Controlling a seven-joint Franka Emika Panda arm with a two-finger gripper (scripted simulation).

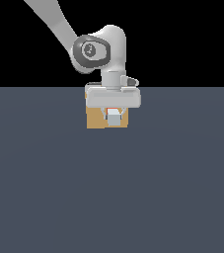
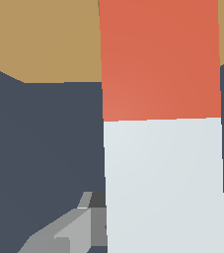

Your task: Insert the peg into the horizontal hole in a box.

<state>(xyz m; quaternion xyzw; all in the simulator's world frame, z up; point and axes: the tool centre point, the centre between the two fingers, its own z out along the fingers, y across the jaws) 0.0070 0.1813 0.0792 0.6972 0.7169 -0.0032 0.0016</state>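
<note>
The tan box (image 1: 96,120) stands on the dark floor, partly hidden by my gripper (image 1: 114,114). The gripper is shut on the peg (image 1: 114,119), which shows end-on as a light grey square in front of the box's face, with a thin red-orange edge above it. In the wrist view the peg (image 2: 163,178) runs lengthwise. Its white part is near the camera and its red-orange end (image 2: 160,59) reaches the tan box (image 2: 44,39). A grey finger (image 2: 69,232) shows beside the peg. The hole is hidden behind the peg and the gripper.
The dark grey-blue floor (image 1: 111,188) spreads on all sides of the box. The arm's white links (image 1: 98,47) rise above the box toward the exterior view's upper left.
</note>
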